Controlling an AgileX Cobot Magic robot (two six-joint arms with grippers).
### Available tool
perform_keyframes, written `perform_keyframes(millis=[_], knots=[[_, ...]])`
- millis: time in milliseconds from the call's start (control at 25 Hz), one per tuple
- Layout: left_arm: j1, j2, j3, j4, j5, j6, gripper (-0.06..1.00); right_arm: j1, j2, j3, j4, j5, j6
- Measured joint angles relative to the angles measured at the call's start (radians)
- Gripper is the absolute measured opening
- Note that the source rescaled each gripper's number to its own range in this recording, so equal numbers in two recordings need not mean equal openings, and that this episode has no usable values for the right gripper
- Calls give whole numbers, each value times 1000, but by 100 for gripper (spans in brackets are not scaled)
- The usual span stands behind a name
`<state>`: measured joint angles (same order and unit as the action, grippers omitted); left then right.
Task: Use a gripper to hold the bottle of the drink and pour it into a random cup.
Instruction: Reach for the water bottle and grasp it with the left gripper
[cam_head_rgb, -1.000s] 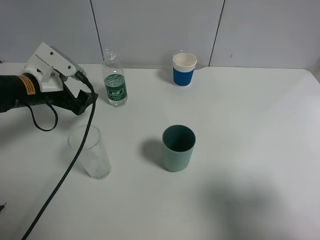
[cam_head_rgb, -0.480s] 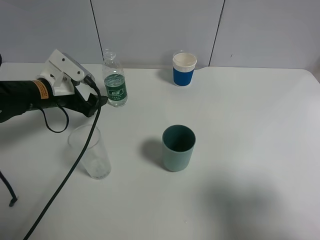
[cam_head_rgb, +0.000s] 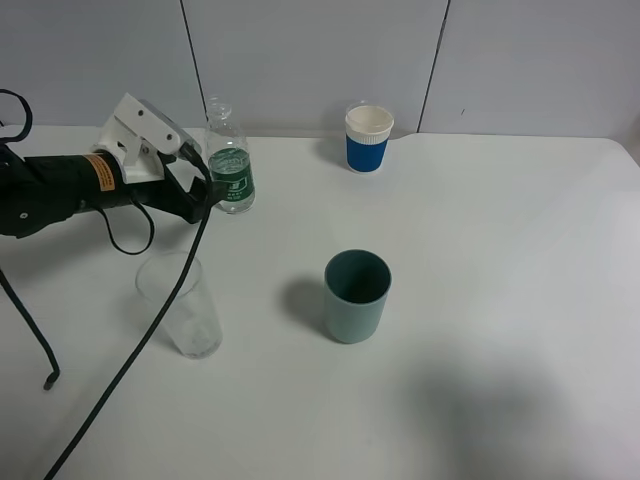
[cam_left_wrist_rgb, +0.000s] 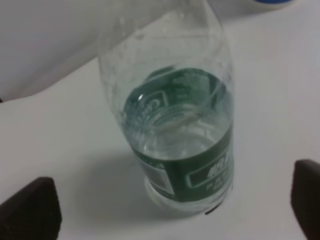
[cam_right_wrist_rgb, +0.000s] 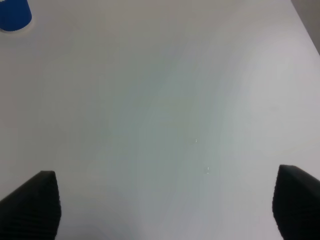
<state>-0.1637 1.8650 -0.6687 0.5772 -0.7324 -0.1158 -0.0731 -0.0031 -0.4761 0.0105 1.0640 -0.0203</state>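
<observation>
The fingers (cam_left_wrist_rgb: 30, 210) of the left gripper (cam_head_rgb: 207, 195) stand wide apart and hold nothing. In the left wrist view their dark tips sit far to either side, with the bottle (cam_left_wrist_rgb: 175, 130) centred in line with the gap and touching neither. From the high camera the gripper lies roughly level above the table (cam_head_rgb: 500, 230), its tips just beside the bottle's label on the arm's side.

The bottle is small, of clear plastic, uncapped, with a ribbed neck and a dark green label carrying white marks. Clear liquid fills its lower part, up to about the height of the label. It stands upright near the back edge of the table, close to the wall.

The green cup (cam_head_rgb: 356, 296) stands upright and open-mouthed towards the middle of the table, well apart from the bottle. A blue paper cup (cam_head_rgb: 368, 138) stands at the back, and a clear tumbler (cam_head_rgb: 182, 305) stands nearer the front, below the left arm in the high view, with the black cable (cam_head_rgb: 140, 335) crossing in front of it.

The right gripper (cam_right_wrist_rgb: 162, 207) — seen only by its own wrist camera — has its fingers spread just as wide over the white table, gripping nothing.
</observation>
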Motion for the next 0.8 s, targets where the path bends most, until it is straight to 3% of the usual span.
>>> perform_keyframes(millis=[480, 800], knots=[[0, 87, -35, 15, -66, -11, 84, 0, 0, 0, 0, 0, 0], [0, 134, -103, 77, -100, -101, 84, 0, 0, 0, 0, 0, 0]])
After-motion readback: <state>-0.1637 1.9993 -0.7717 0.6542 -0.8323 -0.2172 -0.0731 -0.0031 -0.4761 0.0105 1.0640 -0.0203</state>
